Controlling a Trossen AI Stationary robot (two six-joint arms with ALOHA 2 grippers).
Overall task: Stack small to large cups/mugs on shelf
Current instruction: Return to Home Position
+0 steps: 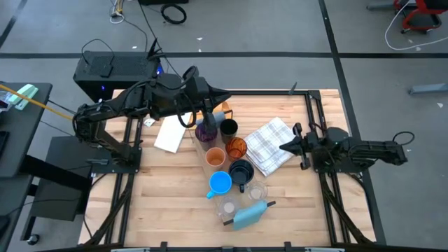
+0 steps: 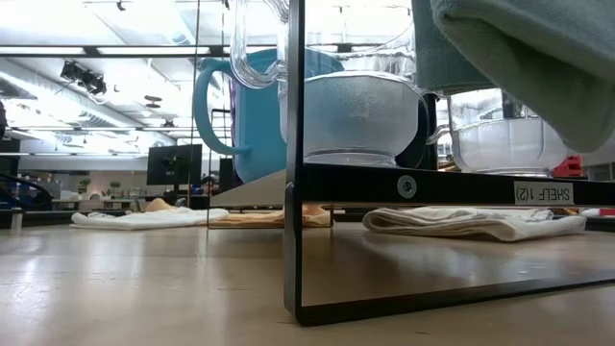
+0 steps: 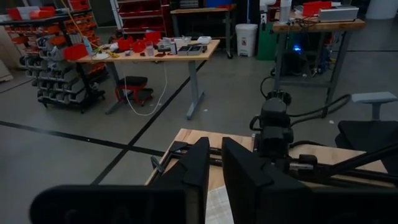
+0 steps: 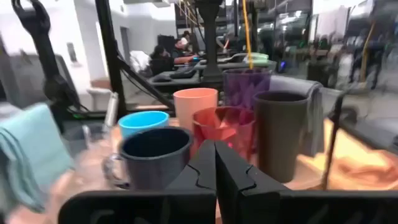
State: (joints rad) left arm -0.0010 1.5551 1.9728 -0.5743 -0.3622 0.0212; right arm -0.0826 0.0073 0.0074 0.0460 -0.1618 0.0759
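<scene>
The cups stand in a cluster at mid-table: purple tumbler, black cup, two orange cups, navy mug, blue mug and clear glasses. In the low view they rest by their bases on a black-framed shelf. My left gripper hangs high above the cluster's far side, pointing level, with a narrow gap and nothing between its fingers. My right gripper is shut and drawn back at the right, pointing level at the cups.
A white checked cloth lies between the cups and my right gripper. A white sheet lies left of the cups. A teal cloth lies on the near end of the cluster. Bare wooden table lies at the near left.
</scene>
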